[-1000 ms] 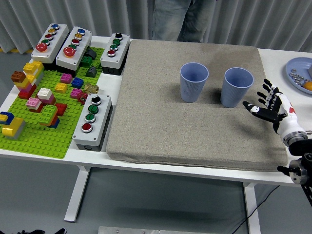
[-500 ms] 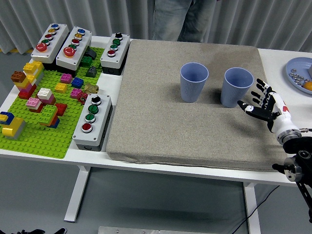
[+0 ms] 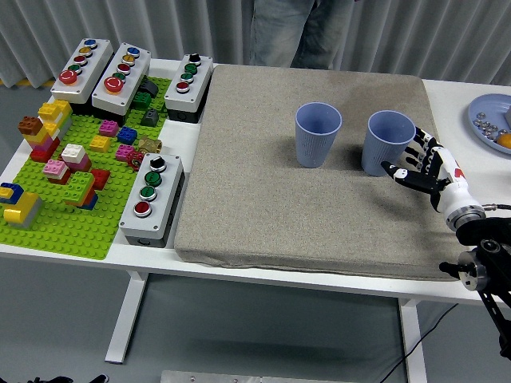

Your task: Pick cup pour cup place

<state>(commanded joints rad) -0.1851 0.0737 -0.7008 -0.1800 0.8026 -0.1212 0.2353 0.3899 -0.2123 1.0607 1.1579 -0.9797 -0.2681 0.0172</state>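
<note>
**Reaching beside the right-hand cup**

Standing upright on a grey mat (image 3: 263, 199) are two blue ribbed cups, side by side near the mat's far right part. The left cup (image 3: 318, 134) and the right cup (image 3: 388, 142) are apart from each other, mouths up; both look empty inside, as far as the view down into them shows.

The right hand (image 3: 421, 166) comes in from the lower right, its fingers (image 3: 412, 151) spread wide and holding nothing. The fingertips lie just beside the right cup's right wall, at about mid height; whether they touch the cup cannot be told from this view. The thumb points left, low in front of the cup's base. The white wrist and black arm trail back over the mat's right edge toward the picture's corner.

The mat lies on a white surface (image 3: 457, 88). At the far right edge sits a blue plate (image 3: 481, 112) holding small metal pieces and something orange. To the left of the mat are a green building-brick baseplate (image 3: 56, 219) with coloured bricks on it and several grey button boxes (image 3: 151, 199). A person (image 3: 299, 32) stands at the far side, only the legs showing.
</note>
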